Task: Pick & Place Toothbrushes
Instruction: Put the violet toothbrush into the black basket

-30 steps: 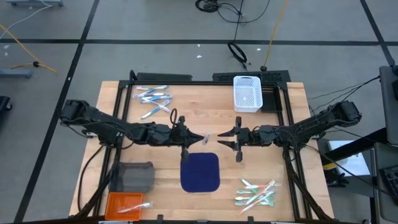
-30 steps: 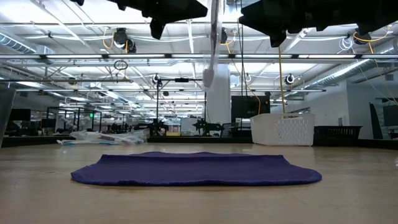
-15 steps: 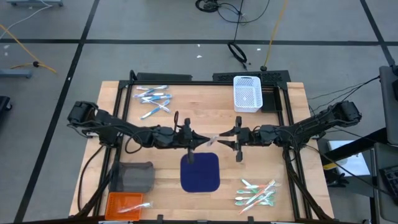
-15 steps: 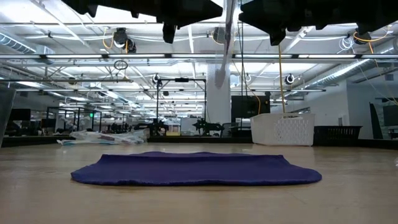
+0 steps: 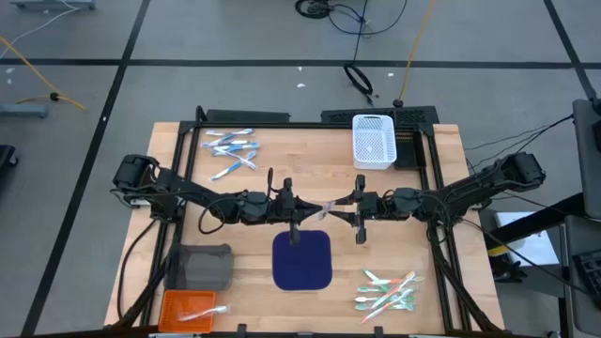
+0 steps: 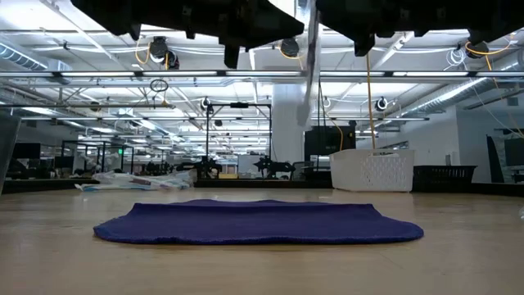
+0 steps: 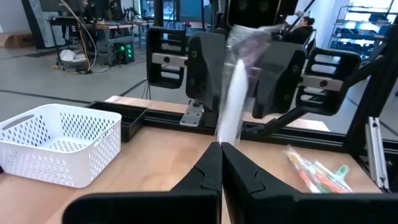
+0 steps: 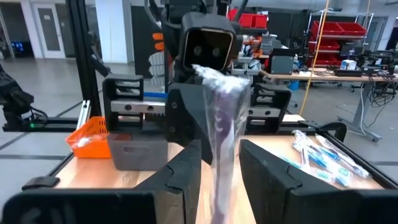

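Toothbrush in clear wrapper (image 5: 326, 207) hangs above the table's centre, long axis upright, pinched by the shut left gripper (image 5: 315, 215) from nine o'clock, between the half-open right gripper's (image 5: 341, 210) fingers.

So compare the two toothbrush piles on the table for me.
The far pile lies at the table's far left; the near pile lies at its near right.
The far pile is mostly blue and white; the near pile mixes green, white and orange-pink.
The far pile is strewn more loosely; the near pile is bunched in a tighter fan.
Both lie flat on bare wood, and no gripper touches either.
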`<state>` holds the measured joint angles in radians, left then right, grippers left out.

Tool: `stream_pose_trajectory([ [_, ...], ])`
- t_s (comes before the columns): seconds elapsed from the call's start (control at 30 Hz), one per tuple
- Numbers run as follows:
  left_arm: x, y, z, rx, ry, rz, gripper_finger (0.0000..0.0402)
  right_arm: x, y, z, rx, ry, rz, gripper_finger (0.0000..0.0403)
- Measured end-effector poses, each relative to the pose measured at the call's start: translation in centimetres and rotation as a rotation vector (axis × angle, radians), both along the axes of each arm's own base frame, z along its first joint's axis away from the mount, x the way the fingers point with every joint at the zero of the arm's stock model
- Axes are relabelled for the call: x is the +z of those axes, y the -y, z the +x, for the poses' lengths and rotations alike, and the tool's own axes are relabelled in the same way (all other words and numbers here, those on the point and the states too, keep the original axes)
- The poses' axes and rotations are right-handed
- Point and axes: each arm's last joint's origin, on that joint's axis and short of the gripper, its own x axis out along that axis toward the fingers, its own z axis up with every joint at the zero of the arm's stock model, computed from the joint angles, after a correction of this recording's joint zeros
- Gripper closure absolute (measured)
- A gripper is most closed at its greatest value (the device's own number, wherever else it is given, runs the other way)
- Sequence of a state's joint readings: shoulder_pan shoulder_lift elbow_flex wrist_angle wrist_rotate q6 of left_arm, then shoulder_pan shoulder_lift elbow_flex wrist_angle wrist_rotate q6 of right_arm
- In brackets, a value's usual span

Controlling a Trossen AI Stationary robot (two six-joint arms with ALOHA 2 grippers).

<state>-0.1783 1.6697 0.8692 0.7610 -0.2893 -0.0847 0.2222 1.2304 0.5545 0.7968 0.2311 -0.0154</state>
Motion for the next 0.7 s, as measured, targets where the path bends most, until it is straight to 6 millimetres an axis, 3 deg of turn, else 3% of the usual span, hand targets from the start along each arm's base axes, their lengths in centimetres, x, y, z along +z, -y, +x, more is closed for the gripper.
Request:
stream_pose_trajectory([
  [0.3,-0.2,0.02,0.17,0.0,0.002,-0.002,0.0401,0.0,0.0,0.0,0.001,0.0,0.003,0.0304],
  [0.57,-0.2,0.02,0.17,0.0,0.002,-0.002,0.0401,-0.01,0.0,0.0,0.0,-0.001,-0.012,0.0386],
  [0.7,-0.2,0.02,0.17,0.001,0.002,-0.002,0.0401,-0.01,0.0,0.0,0.0,-0.001,-0.024,0.0389],
])
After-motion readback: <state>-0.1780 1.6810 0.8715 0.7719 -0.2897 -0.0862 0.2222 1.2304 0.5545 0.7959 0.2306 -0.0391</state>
